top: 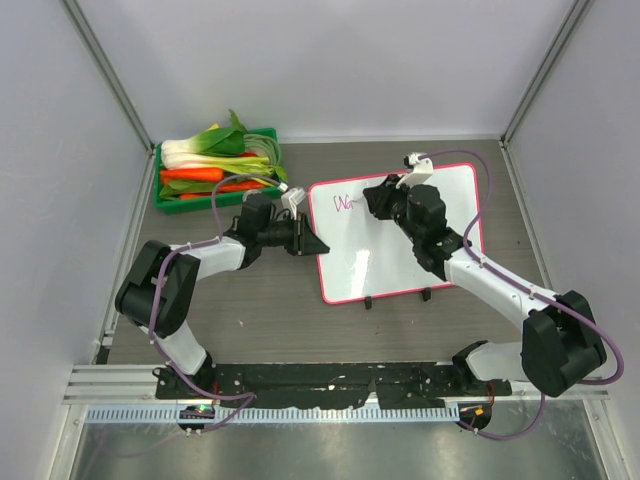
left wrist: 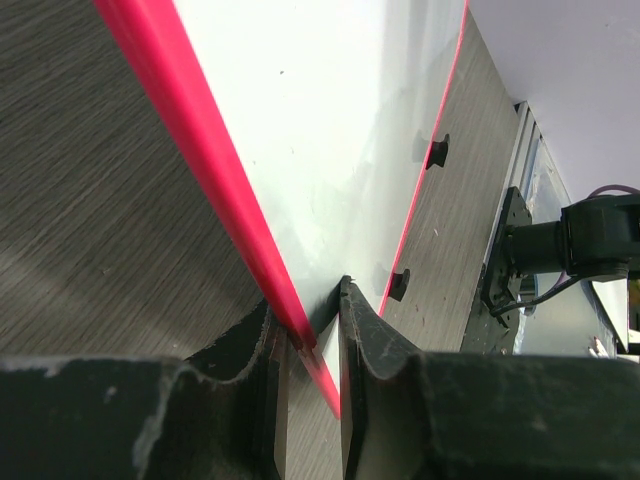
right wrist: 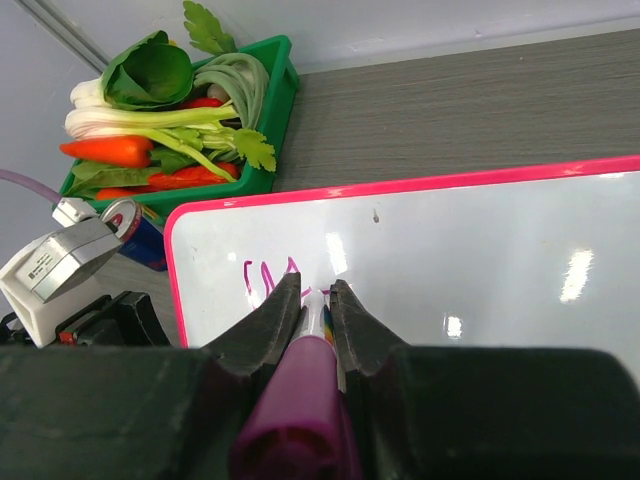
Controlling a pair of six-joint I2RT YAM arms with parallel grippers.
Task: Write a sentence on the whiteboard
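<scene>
Marker [right wrist: 298, 405] sits clamped in my right gripper [right wrist: 316, 298], tip at the whiteboard [top: 375, 262] beside pink strokes [right wrist: 262, 280]; my left gripper [left wrist: 312, 322] pinches the whiteboard's pink frame [left wrist: 200, 150]

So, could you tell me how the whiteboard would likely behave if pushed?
Probably stiff: the whiteboard has a straight frame. Likely light and apt to slide on the table, since the left gripper clamps its edge, seemingly steadying it.

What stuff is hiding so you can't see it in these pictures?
- Pen tip: right wrist view, hidden between the right end effector fingers.
- Writing: right wrist view, partly behind those fingers.
- Whiteboard: left wrist view, cut off by the frame edges.
</scene>
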